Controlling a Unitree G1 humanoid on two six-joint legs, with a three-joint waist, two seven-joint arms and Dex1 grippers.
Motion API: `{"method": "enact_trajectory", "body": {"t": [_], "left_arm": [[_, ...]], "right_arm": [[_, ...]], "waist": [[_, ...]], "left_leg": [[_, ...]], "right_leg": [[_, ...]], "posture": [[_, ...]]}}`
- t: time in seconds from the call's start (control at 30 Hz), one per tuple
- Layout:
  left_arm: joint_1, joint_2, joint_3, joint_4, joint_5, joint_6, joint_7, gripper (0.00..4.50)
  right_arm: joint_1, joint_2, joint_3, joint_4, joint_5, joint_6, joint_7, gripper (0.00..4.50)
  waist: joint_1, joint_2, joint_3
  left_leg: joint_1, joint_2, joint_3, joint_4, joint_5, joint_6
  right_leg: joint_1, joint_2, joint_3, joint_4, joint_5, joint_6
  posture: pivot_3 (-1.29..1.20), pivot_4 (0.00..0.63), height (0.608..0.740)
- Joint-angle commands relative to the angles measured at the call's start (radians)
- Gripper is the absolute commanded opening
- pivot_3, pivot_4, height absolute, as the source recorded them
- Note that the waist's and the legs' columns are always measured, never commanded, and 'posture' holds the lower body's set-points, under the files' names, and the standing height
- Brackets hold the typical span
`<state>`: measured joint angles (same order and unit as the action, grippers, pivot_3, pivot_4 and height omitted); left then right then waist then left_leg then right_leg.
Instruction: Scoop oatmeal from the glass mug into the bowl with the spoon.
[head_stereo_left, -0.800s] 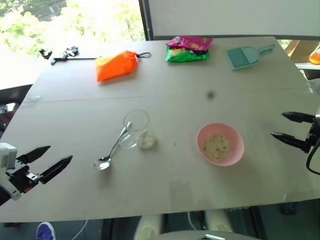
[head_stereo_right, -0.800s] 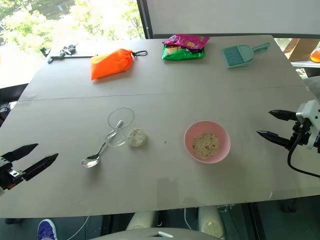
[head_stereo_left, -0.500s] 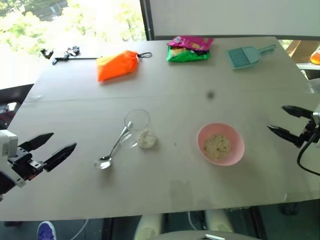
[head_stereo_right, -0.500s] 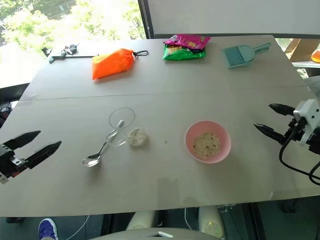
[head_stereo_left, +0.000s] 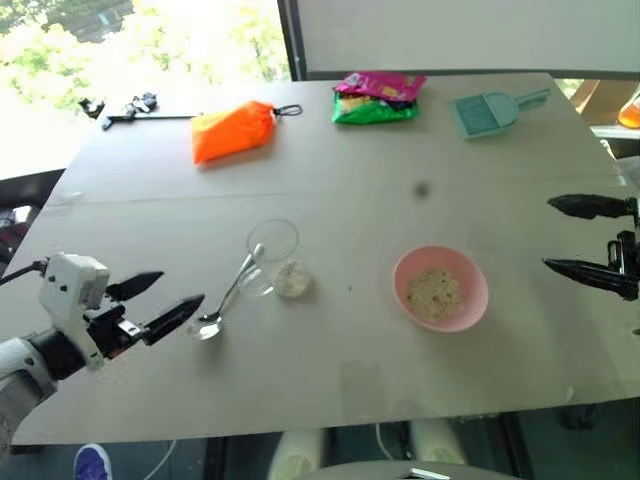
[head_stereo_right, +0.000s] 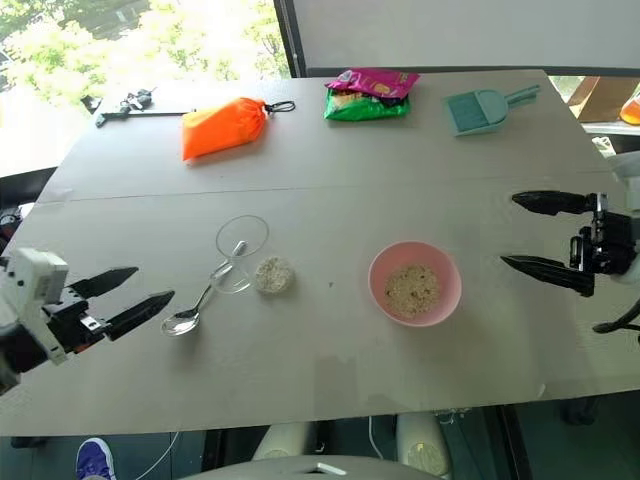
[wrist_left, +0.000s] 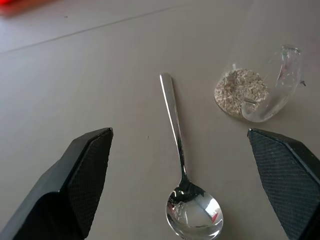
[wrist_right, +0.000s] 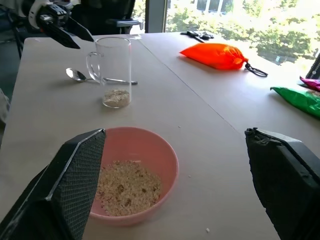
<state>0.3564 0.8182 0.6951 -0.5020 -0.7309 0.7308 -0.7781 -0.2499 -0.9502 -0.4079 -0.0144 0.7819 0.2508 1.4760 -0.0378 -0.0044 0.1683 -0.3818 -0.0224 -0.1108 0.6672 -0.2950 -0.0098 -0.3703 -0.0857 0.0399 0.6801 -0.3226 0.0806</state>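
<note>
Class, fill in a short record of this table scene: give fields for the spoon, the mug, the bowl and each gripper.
spoon: lies flat on the table, beside the mug, free
mug: upright, a little oatmeal at the bottom
bowl: pink, oatmeal inside
left gripper: open, empty, near the spoon's scoop end
right gripper: open, empty, to the right of the bowl

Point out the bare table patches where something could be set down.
Free: the wide strip between the clear glass mug and the orange pouch; the near edge below the round pink bowl. Crowded: around the mug, where the shiny silver metal spoon lies beside it.
</note>
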Motion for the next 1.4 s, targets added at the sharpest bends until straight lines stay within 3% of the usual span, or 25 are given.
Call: {"method": "enact_trajectory", "body": {"t": [0.03, 0.17, 0.63, 1.0, 1.03, 1.1, 1.37, 1.4], "left_arm": [[-0.027, 0.025, -0.007, -0.020, -0.011, 0.038, 0.027, 4.48], [-0.024, 0.013, -0.065, -0.010, 0.065, 0.006, 0.051, 4.48], [-0.107, 0.007, -0.227, -0.018, 0.103, 0.065, 0.134, 4.48], [-0.315, -0.086, -0.412, -0.004, 0.163, 0.237, 0.360, 4.48], [-0.332, -0.099, -0.433, -0.005, 0.169, 0.261, 0.382, 3.99], [-0.359, -0.130, -0.473, -0.007, 0.184, 0.315, 0.431, 3.73], [-0.373, -0.185, -0.491, -0.024, 0.222, 0.368, 0.502, 0.21], [-0.372, -0.187, -0.490, -0.025, 0.224, 0.367, 0.501, 0.04]], "right_arm": [[-0.042, -0.027, -0.039, -0.036, 0.060, 0.037, 0.027, 4.50], [-0.056, -0.046, -0.069, -0.013, 0.107, 0.071, 0.069, 4.50], [0.067, -0.100, -0.108, 0.008, 0.177, 0.013, 0.138, 4.50], [0.092, -0.088, -0.135, -0.050, 0.191, 0.043, 0.122, 4.50], [0.093, -0.089, -0.136, -0.052, 0.190, 0.044, 0.119, 4.50], [0.090, -0.093, -0.136, -0.048, 0.184, 0.047, 0.117, 4.50], [0.088, -0.096, -0.145, -0.041, 0.176, 0.056, 0.106, 4.50], [0.089, -0.095, -0.144, -0.041, 0.174, 0.056, 0.104, 4.50]], "waist": [[0.000, 0.000, 0.000], [0.001, 0.000, 0.000], [0.004, 0.000, 0.000], [0.007, 0.000, 0.000], [0.007, 0.000, 0.000], [0.007, 0.000, 0.000], [0.022, 0.001, -0.001], [0.024, 0.002, -0.001]], "left_leg": [[0.000, 0.000, 0.000, 0.000, 0.000, 0.000], [-0.001, 0.000, 0.001, 0.000, 0.001, -0.002], [-0.001, 0.000, 0.001, 0.000, 0.000, 0.000], [-0.001, -0.001, 0.000, 0.001, 0.000, 0.000], [-0.001, -0.002, 0.000, 0.001, 0.000, 0.000], [-0.001, -0.002, 0.000, 0.001, 0.002, -0.003], [0.000, -0.003, 0.001, 0.001, 0.002, -0.003], [0.000, -0.003, 0.001, 0.002, 0.002, -0.003]], "right_leg": [[0.000, 0.000, 0.000, 0.000, 0.000, 0.000], [0.000, 0.000, 0.000, -0.001, 0.000, 0.000], [0.000, 0.000, 0.000, 0.000, 0.000, 0.000], [0.000, 0.000, 0.000, 0.000, 0.000, 0.000], [0.000, 0.000, 0.000, 0.000, 0.000, 0.000], [0.000, 0.000, 0.000, 0.000, 0.000, 0.000], [0.001, 0.000, 0.001, 0.001, 0.000, 0.000], [0.001, 0.000, 0.001, 0.001, 0.000, 0.000]], "posture": [[0.00, 0.150, 0.740], [0.00, 0.150, 0.740], [0.00, 0.150, 0.740], [0.00, 0.150, 0.740], [0.00, 0.150, 0.740], [0.00, 0.150, 0.740], [0.00, 0.150, 0.740], [0.00, 0.150, 0.740]]}}
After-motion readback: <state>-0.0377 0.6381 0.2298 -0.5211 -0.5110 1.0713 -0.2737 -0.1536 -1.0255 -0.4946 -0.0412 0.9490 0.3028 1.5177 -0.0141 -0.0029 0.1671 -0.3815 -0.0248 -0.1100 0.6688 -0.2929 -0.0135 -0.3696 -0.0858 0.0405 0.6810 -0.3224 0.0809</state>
